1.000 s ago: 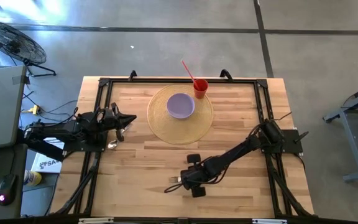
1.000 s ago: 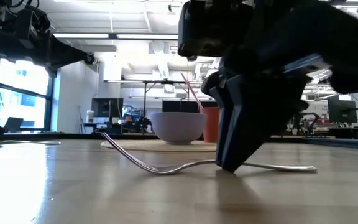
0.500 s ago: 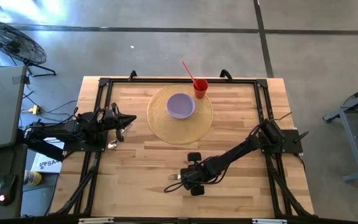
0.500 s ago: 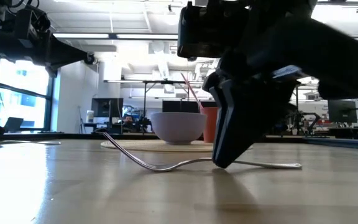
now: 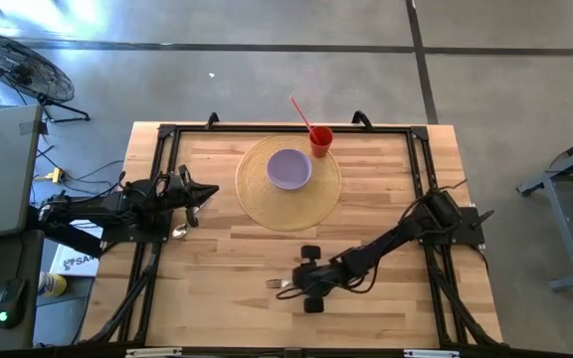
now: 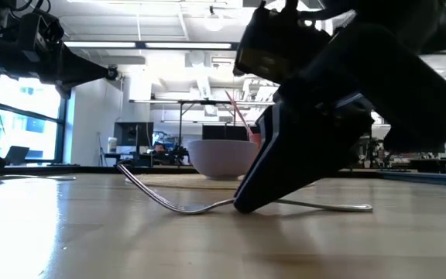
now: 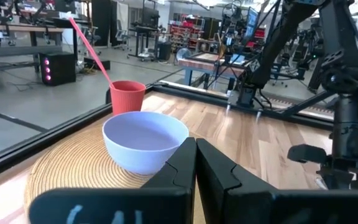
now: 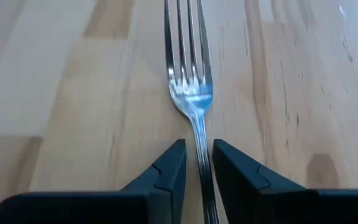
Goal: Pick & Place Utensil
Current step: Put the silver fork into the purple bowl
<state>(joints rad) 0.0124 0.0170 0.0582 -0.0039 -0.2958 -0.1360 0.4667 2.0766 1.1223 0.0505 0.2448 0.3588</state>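
The silver fork point(image 5: 279, 284) lies on the wooden table near its front edge, tines toward the table's left. In the low view the fork point(image 6: 169, 203) rests on its bend and handle, tines curving up. My right gripper point(image 5: 301, 284) is low over it, part open around its handle; the right wrist view shows the fork point(image 8: 190, 93) ahead of my right gripper point(image 8: 199, 152). My left gripper point(image 5: 210, 189) is shut and empty at the table's left, and shows in its wrist view point(image 7: 196, 146). My right gripper has the fork's handle just behind the neck point(image 8: 197, 134) between its two fingers point(image 8: 166, 168). The fingers slant down from the table's right and lie along the fork. The fork stays on the table, tines point(image 6: 126, 169) raised off the wood.
A purple bowl point(image 5: 288, 169) sits on a round woven mat point(image 5: 257, 204) at the far middle. A red cup point(image 5: 320, 140) with a red-pink straw point(image 5: 301, 109) stands behind it. Another silver utensil point(image 5: 180, 231) lies beside the left arm. A black frame point(image 5: 267, 130) rims the table.
My right gripper has tipped so that its fingers slant more, and its fingertips have gone along the fork toward the table's left. The fork's handle end has shifted a little to the left while its tines have stayed in place.
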